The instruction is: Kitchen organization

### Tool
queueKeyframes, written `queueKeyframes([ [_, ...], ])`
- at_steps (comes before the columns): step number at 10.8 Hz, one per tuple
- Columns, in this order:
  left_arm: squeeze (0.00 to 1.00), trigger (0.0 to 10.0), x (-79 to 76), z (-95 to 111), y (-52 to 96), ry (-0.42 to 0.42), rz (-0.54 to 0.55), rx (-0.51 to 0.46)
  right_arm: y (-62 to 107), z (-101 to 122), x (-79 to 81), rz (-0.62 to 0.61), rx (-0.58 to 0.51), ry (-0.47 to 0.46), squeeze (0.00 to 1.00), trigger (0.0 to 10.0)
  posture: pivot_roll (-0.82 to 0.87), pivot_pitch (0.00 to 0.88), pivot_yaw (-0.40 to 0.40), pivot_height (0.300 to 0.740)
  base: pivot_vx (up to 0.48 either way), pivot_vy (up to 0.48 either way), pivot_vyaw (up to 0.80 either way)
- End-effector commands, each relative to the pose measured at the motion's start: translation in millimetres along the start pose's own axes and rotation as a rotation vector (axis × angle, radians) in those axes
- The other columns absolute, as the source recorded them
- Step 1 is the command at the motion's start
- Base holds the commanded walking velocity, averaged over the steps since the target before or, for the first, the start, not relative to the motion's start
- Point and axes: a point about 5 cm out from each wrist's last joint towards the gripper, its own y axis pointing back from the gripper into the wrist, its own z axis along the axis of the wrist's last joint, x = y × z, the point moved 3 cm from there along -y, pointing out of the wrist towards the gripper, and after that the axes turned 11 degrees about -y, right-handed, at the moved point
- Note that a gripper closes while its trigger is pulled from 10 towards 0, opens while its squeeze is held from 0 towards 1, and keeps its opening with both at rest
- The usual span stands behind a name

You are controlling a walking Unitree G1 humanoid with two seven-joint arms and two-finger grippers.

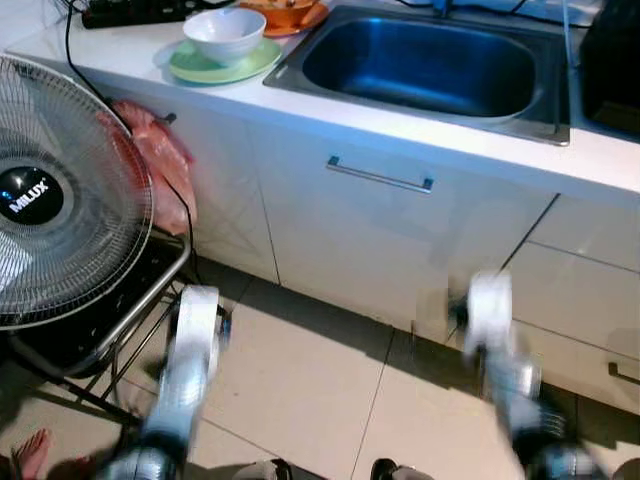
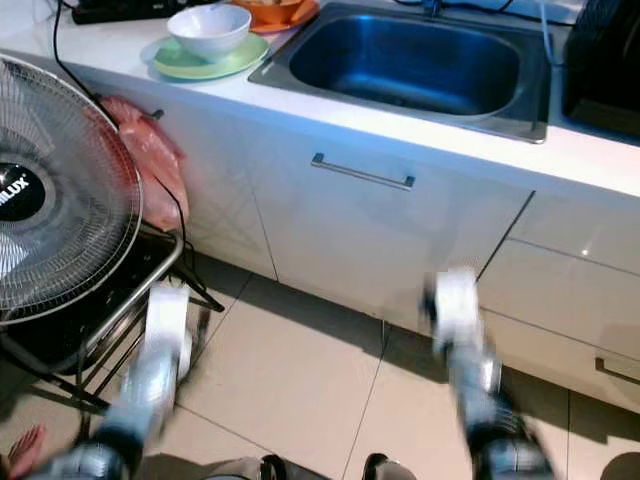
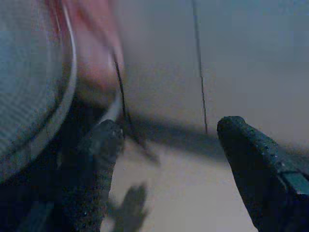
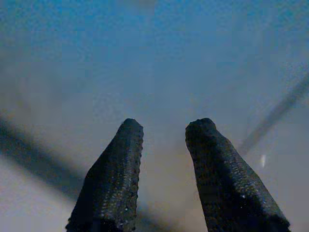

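Note:
A white bowl [image 1: 224, 33] sits on a green plate [image 1: 215, 65] on the white counter [image 1: 130, 55], left of the steel sink [image 1: 430, 65]. Behind the bowl is an orange dish [image 1: 283, 14]. Both silver arms are low in front of the cabinets and blurred: the left arm [image 1: 192, 345] by the fan stand, the right arm [image 1: 492, 325] below the sink. In the left wrist view my left gripper [image 3: 169, 126] is open and empty, facing the cabinet base and floor. In the right wrist view my right gripper [image 4: 165, 124] is open and empty before a pale surface.
A large MILUX fan [image 1: 55, 195] on a black wire stand [image 1: 110, 320] fills the left. A pink plastic bag [image 1: 160, 160] and a black cable [image 1: 185, 215] hang by the cabinet. The cabinet door has a bar handle [image 1: 378, 174]. A dark appliance [image 1: 612, 60] stands right of the sink. Bare toes [image 1: 30, 452] show at the bottom left.

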Motion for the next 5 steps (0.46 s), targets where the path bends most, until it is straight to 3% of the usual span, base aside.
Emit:
queueKeyframes([
  [1,0.00,10.0,10.4,26,-7.1,-0.007,0.048,-0.108,-9.5,32,-1.5,0.004,-0.129,-0.014,0.00,10.0,-0.02,0.133,0.043,0.740,0.000,0.000,0.00],
  [2,0.00,10.0,16.4,53,-12.7,0.001,0.073,-0.206,-17.7,62,0.6,0.008,-0.230,-0.030,0.00,10.0,-0.02,0.133,0.044,0.740,0.000,0.000,0.00],
  [3,0.00,10.0,28.8,109,-16.4,0.022,0.118,-0.396,-25.0,116,14.8,0.052,-0.413,-0.053,0.00,10.0,-0.02,0.131,0.043,0.740,0.000,0.000,0.00],
  [5,0.00,10.0,33.4,153,-9.9,-0.002,0.140,-0.551,-22.9,146,30.3,0.099,-0.507,-0.071,0.00,10.0,-0.01,0.132,0.039,0.740,0.000,0.000,0.00],
])
